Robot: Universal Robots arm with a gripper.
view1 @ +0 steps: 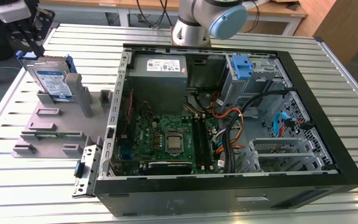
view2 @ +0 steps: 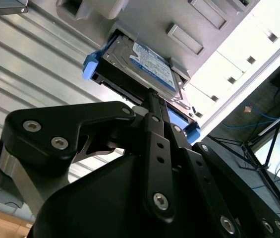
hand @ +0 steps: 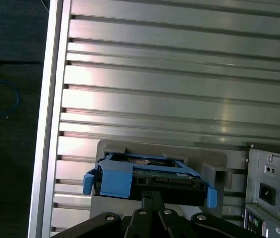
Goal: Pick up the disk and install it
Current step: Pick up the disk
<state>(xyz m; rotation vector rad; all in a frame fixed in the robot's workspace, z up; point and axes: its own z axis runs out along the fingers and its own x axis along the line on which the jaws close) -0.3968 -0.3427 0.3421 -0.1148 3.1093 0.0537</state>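
The gripper (view2: 151, 95) (hand: 152, 194) has its black fingers (view2: 155, 148) drawn together with no gap showing between them. Their tips meet at the near edge of the disk (view2: 152, 62) (hand: 144, 176). They do not actually pinch that edge.

Directly beyond the tips, the disk stands on edge in the grey stand (view1: 54, 121). Its white-and-blue label faces one side and its blue carrier frame (hand: 114, 179) wraps the edges. In the exterior view the disk (view1: 53, 83) sits right beneath the gripper, leaning between the stand's upright posts (view1: 74, 86).

Under the stand and spreading out past the gripper is the slatted metal table (hand: 179, 74).

Farther from the gripper, toward the exterior view's right, the open computer case (view1: 344, 161) lies on its side, close to the stand's edge. Inside it are the green motherboard (view1: 173, 140), the grey power supply (view1: 160, 65) and, farthest off, a blue bracket (view1: 242, 67) in the drive bay.
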